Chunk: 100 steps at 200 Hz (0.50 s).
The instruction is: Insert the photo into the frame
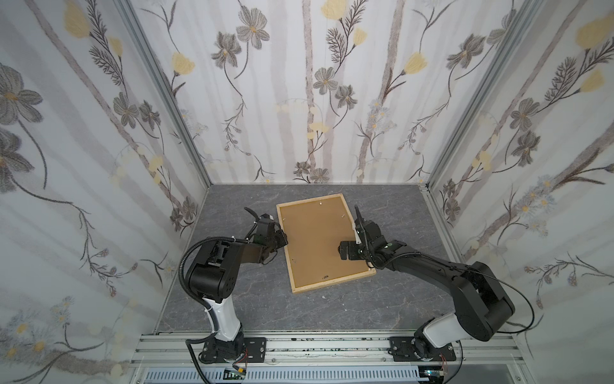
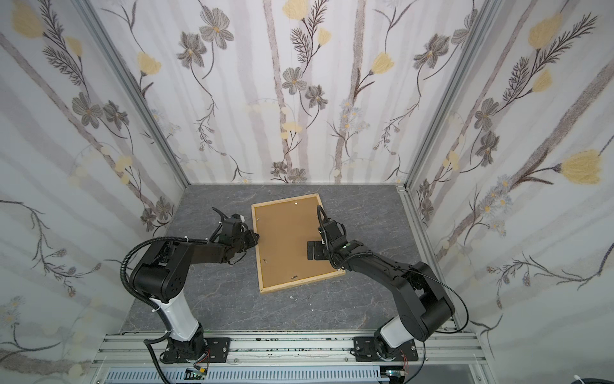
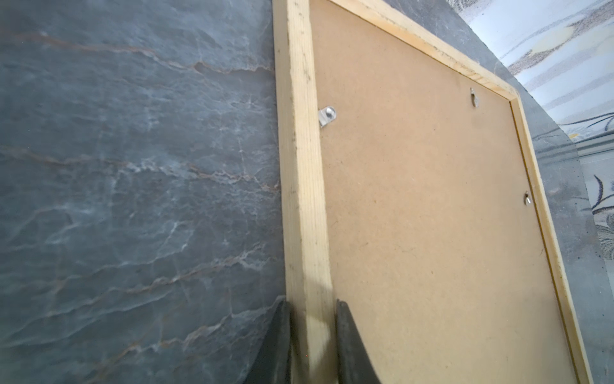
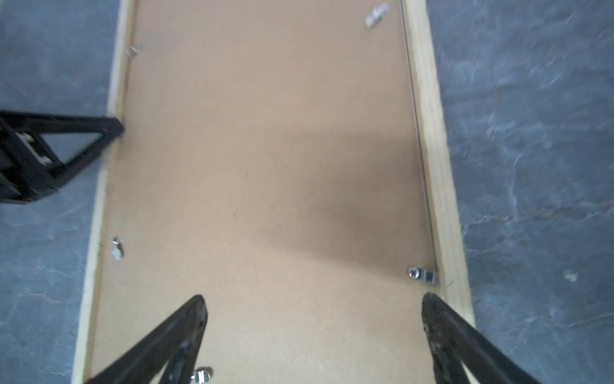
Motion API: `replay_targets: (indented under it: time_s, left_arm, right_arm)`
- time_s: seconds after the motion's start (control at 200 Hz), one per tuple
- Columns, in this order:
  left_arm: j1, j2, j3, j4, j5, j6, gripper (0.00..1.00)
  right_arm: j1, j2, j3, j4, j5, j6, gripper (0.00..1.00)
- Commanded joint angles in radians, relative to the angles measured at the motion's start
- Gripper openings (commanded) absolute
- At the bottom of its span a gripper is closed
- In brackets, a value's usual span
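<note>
**Frame held, back under work.** The frame (image 1: 333, 281) lay face down in the middle of the grey worktop (image 1: 232, 292), slightly askew. Its brown backing panel (image 1: 315, 239) sat inside the wooden strips.

We saw the left end effector (image 3: 311, 309) clamped on the frame's left rail, one finger outside the wood and one on the panel side. The right end effector (image 4: 314, 299) hovered over the right half of the panel, jaws spread wide with nothing between them. One fingertip (image 4: 438, 319) stood just beside a metal clip (image 4: 422, 274) at the right rail.

We could not find the photo in any view. It was either under the panel or out of sight elsewhere, and we could not tell which.

We judged the step in hand to be work on the clips at the back, with the left arm steadying the frame. Whether the back was being opened or locked, we could not say. In our reading, the next move called for the right end effector to come down onto that near clip and swing it. The left grip would need to stop the frame sliding on the smooth worktop.
</note>
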Motion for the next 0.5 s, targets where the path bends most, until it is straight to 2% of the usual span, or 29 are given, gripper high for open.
replay_targets:
  time_s: [0.0, 0.15, 0.355, 0.495]
  left_arm:
    - [-0.003, 0.035, -0.009, -0.339, -0.002, 0.035, 0.17]
    - [-0.023, 0.041, 0.015, -0.361, 0.004, 0.056, 0.18]
    - [-0.063, 0.063, 0.062, -0.374, 0.038, 0.075, 0.21]
    - [-0.071, 0.070, 0.083, -0.378, 0.054, 0.072, 0.22]
  right_arm:
    - [-0.024, -0.023, 0.031, -0.069, -0.009, -0.025, 1.00]
    - [-0.032, -0.019, 0.074, -0.094, -0.071, -0.074, 1.00]
    - [0.027, 0.031, 0.075, -0.042, -0.354, -0.154, 0.98]
    - [0.089, 0.128, 0.110, -0.044, -0.439, -0.210, 0.96]
